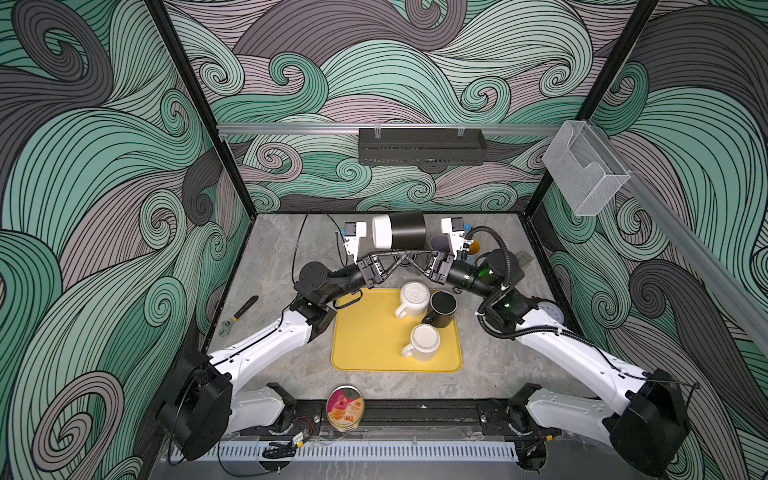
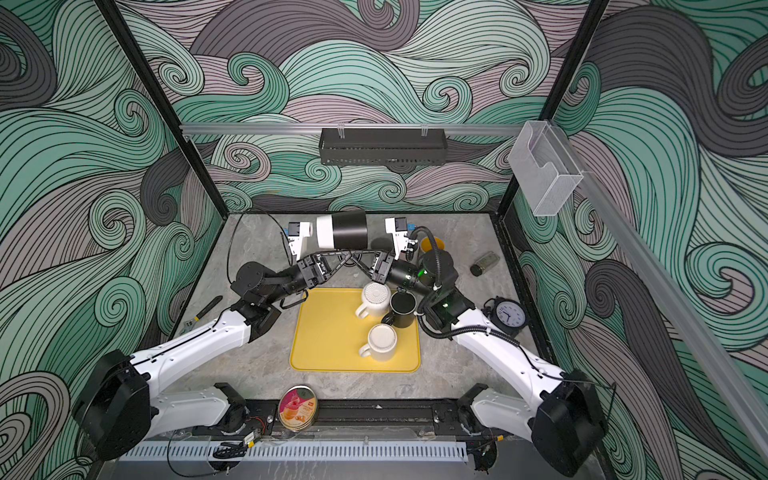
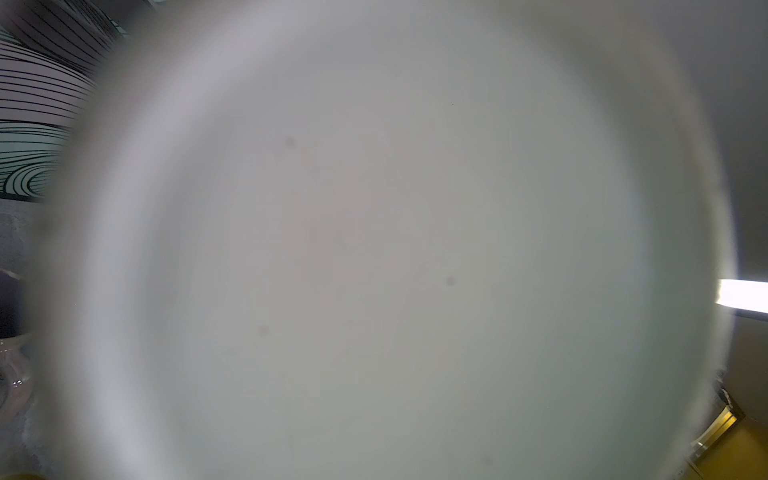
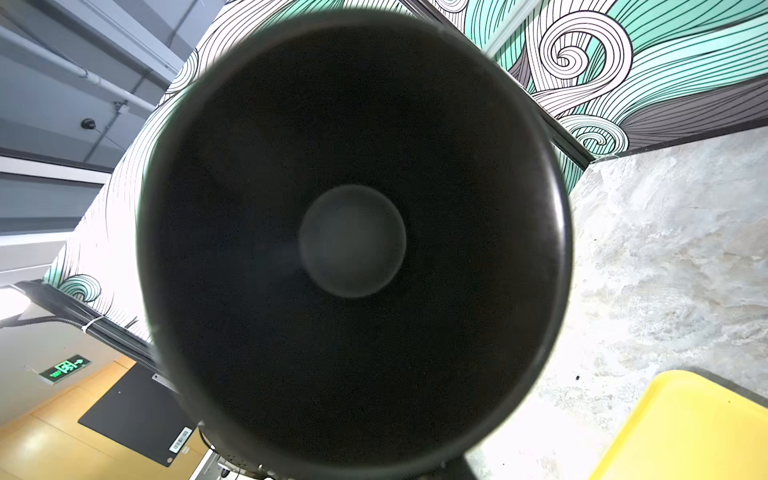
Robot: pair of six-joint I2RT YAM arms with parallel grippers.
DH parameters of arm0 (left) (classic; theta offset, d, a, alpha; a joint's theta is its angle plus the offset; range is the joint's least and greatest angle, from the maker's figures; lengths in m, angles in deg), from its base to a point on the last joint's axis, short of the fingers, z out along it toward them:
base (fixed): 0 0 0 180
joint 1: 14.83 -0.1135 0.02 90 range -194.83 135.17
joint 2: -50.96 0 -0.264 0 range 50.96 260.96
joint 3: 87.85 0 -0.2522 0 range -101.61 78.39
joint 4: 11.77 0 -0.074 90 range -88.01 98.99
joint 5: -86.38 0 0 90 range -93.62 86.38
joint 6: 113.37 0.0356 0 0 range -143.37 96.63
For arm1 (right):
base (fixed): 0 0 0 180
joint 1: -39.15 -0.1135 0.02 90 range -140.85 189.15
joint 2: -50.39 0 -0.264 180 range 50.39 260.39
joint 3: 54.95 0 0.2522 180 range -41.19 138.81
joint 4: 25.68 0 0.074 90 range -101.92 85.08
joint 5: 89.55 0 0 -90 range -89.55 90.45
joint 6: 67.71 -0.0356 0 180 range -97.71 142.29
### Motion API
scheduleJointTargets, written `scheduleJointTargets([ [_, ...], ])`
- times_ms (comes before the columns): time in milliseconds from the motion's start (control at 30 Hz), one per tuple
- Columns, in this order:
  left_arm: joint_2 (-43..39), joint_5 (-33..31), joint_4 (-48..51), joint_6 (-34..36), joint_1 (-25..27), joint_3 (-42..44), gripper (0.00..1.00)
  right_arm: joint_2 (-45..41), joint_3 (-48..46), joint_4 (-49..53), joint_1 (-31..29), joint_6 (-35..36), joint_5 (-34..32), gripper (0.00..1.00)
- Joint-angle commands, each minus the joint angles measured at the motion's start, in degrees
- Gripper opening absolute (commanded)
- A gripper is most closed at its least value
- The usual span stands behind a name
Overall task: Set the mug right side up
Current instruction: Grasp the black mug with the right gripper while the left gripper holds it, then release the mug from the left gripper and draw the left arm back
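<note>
Black-and-white mug (image 1: 399, 235) lies sideways in midair — base toward the left gripper (image 1: 395, 258), mouth toward the right gripper (image 1: 417, 261) — both jaws clamped narrow on its underside.

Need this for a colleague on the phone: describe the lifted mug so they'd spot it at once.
Start at the yellow rectangular plastic tray on the grey marbled table. Beyond its far edge, raised in the air, is a black cylindrical mug with a white base. Unlike the three mugs standing on the tray, it touches no surface and lies sideways.
</note>
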Motion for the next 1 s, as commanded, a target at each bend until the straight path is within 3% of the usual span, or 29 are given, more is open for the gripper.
scheduleJointTargets([
  [0,-0.1,6.9,0.7,-0.2,2.4,-1.0,0.0,-1.1,1.4,-8.2,0.9,1.1,-4.6,0.0],
  [33,-0.3,6.6,1.9,0.3,2.3,-1.0,0.0,-1.4,1.4,-7.9,0.9,1.4,-4.5,0.0],
  [67,-0.6,6.3,3.7,0.9,2.2,-1.1,0.16,-1.8,1.3,-7.3,0.9,1.8,-4.5,0.0],
  [133,-1.5,5.6,7.8,2.6,1.6,-1.3,0.58,-2.6,1.4,-5.1,0.9,3.1,-5.2,0.0],
  [200,-3.2,4.2,12.7,5.0,0.7,-1.3,0.75,-3.6,1.3,-2.8,0.9,4.6,-6.1,0.0],
  [433,-11.7,-2.9,32.6,15.8,-2.2,-2.0,0.83,-4.8,1.8,1.6,1.0,7.2,-6.9,0.0],
  [567,-15.7,-10.6,40.6,21.5,-2.8,-1.0,0.84,-4.1,2.9,3.7,1.1,8.4,-7.1,0.0],
  [733,-19.9,-28.0,63.7,32.6,-2.8,-5.2,0.85,-2.4,7.7,17.8,0.9,12.7,-11.3,0.0],
  [833,-20.4,-31.2,70.8,38.6,-2.8,-7.2,0.87,-0.9,12.7,31.0,-0.6,17.0,-19.1,0.0],
  [933,-19.5,-36.4,77.9,39.1,-2.7,-10.0,0.99,2.3,17.3,39.8,-2.0,19.4,-24.3,0.0],
  [967,-19.5,-39.6,79.5,38.5,-2.2,-10.5,0.98,3.5,18.4,41.2,-2.5,20.2,-24.8,0.0],
])
